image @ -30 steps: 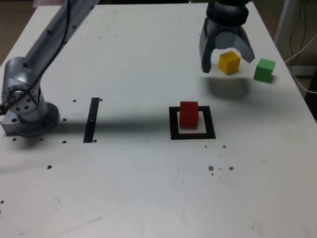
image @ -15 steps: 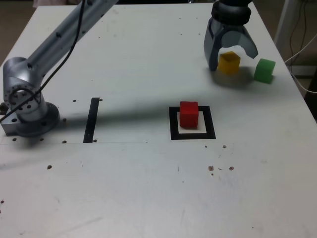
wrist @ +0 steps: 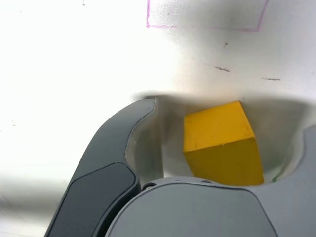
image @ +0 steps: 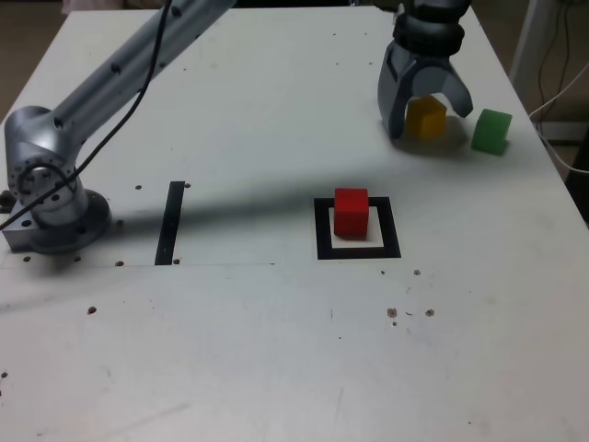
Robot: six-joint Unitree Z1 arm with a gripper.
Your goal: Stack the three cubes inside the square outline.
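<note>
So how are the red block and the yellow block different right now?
The red block sits inside the black square outline; the yellow block is outside it. The yellow one stands between the gripper's open jaws, while the red one has nothing around it but tape. Both are small, plain cubes.
</note>
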